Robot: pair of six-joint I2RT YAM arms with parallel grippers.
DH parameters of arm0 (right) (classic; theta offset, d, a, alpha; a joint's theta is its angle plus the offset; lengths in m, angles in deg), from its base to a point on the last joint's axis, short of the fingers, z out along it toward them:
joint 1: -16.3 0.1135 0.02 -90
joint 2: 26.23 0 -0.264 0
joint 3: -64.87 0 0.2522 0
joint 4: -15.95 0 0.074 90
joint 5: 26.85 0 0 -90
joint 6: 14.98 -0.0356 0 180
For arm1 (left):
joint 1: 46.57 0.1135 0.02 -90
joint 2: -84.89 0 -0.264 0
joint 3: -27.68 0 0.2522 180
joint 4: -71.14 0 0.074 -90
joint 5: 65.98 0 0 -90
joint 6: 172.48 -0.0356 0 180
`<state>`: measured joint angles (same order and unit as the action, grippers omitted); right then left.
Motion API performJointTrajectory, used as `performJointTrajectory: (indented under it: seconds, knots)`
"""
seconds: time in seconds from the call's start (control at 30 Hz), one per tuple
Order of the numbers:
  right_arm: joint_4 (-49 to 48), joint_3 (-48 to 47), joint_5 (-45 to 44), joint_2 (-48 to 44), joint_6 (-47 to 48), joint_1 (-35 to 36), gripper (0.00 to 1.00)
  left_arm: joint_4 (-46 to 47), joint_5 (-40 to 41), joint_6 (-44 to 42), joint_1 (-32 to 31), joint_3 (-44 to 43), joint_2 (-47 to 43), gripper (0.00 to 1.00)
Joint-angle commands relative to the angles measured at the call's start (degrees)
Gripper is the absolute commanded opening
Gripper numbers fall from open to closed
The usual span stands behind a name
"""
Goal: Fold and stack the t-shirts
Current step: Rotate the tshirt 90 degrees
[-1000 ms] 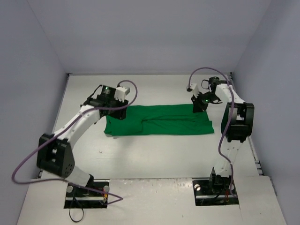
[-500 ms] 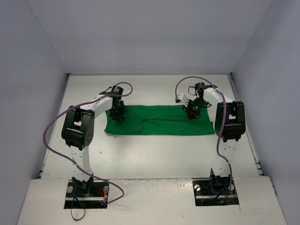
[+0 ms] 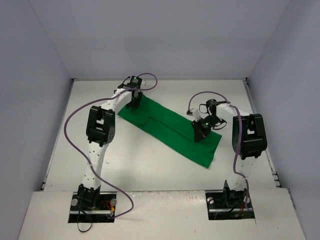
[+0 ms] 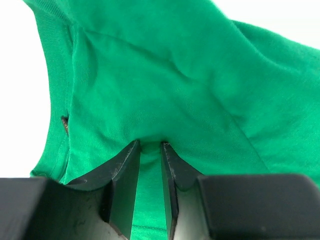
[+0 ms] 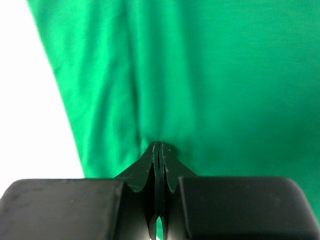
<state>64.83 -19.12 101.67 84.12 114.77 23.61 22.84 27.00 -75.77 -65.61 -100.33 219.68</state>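
The bright-green t-shirt [image 3: 170, 131] lies folded into a long strip on the white table [image 3: 145, 167]. It runs diagonally from far left to near right. My left gripper [image 3: 134, 103] is at its far-left end. In the left wrist view the gripper [image 4: 150, 146] is shut on a bunched fold of the t-shirt [image 4: 165, 75]. My right gripper [image 3: 200, 134] is over the strip's near-right part. In the right wrist view the gripper [image 5: 158, 145] is shut tight, pinching the t-shirt [image 5: 200, 70].
Grey walls [image 3: 45, 75] close in the table on the left, back and right. Purple cables [image 3: 75, 120] loop off both arms. The arm bases [image 3: 92, 200] stand on the near ledge.
The t-shirt has swung from lying straight across to a diagonal. My left gripper moved toward the back wall with its end, and my right gripper moved nearer with its part.
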Motion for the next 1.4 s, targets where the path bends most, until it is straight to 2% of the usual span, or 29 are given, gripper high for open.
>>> performJointTrajectory:
  seconds: [0.0, 0.07, 0.13, 0.23, 0.33, 0.4, 0.5, 0.57, 0.67, 0.77, 0.87, 1.03, 1.13, 1.23, 1.37]
  knots:
    - [3.6, 2.0, 14.1, -8.3, -7.7, 3.7, 0.0, -1.8, -3.0, -14.0, 0.1, -6.7, 2.7, 0.22]
    - [3.3, 1.6, 21.3, -11.9, -8.4, 5.2, 0.0, -1.7, -4.7, -15.9, -0.4, -9.4, 2.5, 0.22]
    - [3.4, -0.1, 23.8, -13.2, -9.2, 5.1, 0.02, -1.7, -6.2, -16.4, -0.5, -10.5, 1.7, 0.26]
    - [3.5, -6.5, 30.4, -15.7, -10.8, 3.1, 0.04, 1.5, -9.5, -14.2, -0.3, -10.0, -4.7, 0.41]
    - [3.5, -14.9, 32.8, -17.7, -11.5, -0.4, 0.03, 8.9, -14.5, -9.6, -0.5, -2.9, -13.8, 0.5]
    - [3.3, -18.0, 32.3, -20.0, -11.2, -6.9, 0.0, 14.7, -17.9, -3.5, -2.1, 4.5, -23.7, 0.53]
    - [2.6, -19.4, 29.5, -21.1, -10.4, -14.7, 0.0, 20.8, -18.0, -1.4, -8.0, 15.1, -30.8, 0.55]
    - [1.5, -18.4, 28.1, -20.5, -10.5, -21.8, 0.04, 23.2, -14.5, 0.3, -13.2, 20.8, -34.4, 0.56]
    - [1.2, -17.4, 27.5, -17.7, -10.7, -26.9, 0.07, 22.6, -10.2, 2.1, -23.7, 21.7, -32.1, 0.56]
    - [1.4, -17.3, 27.7, -15.6, -10.8, -30.7, 0.08, 21.7, -9.0, 6.0, -28.3, 19.6, -27.4, 0.56]
    - [1.5, -17.7, 28.5, -14.8, -9.9, -33.9, 0.07, 19.2, -9.0, 12.0, -31.4, 11.4, -18.8, 0.55]
    - [1.6, -17.7, 28.3, -15.4, -8.6, -36.0, 0.07, 15.7, -8.4, 15.8, -32.6, 1.0, -9.7, 0.53]
    - [1.7, -16.9, 28.2, -15.7, -8.0, -36.1, 0.07, 14.4, -8.9, 16.8, -32.8, -1.2, -6.4, 0.53]
    - [1.7, -17.0, 27.9, -15.5, -7.8, -36.1, 0.07, 11.5, -9.9, 18.1, -32.8, -1.8, -3.9, 0.51]
    - [1.6, -18.7, 27.0, -14.8, -7.3, -35.8, 0.12, 5.5, -10.9, 18.3, -33.1, 2.6, -5.9, 0.49]
